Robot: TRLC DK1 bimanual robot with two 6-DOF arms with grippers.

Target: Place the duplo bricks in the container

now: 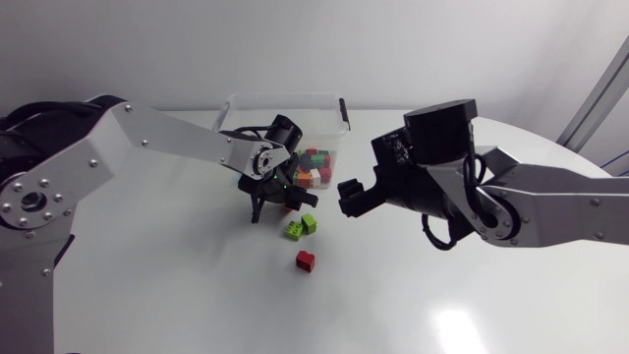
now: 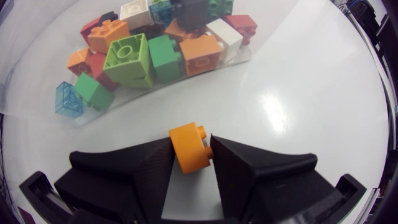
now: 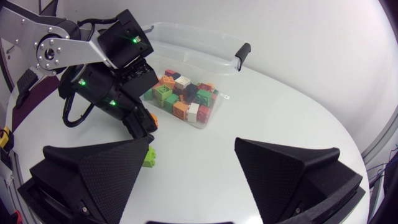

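Observation:
My left gripper [image 2: 191, 163] is shut on an orange duplo brick [image 2: 189, 146], one finger on each side, just above the table in front of the clear container [image 1: 285, 98]. The container holds several bricks in mixed colours [image 2: 149, 43]. In the head view the left gripper [image 1: 280, 202] hangs beside the container's front wall. Two green bricks [image 1: 302, 226] and a red brick [image 1: 306, 260] lie on the table below it. My right gripper [image 1: 352, 194] stands open and empty to the right of them, its fingers [image 3: 99, 168] wide apart.
The container's black handle clip [image 3: 241, 55] sits on its right rim. A green brick [image 3: 149, 157] lies well below my right gripper's finger. The white table [image 1: 197, 295] spreads round toward its curved edge.

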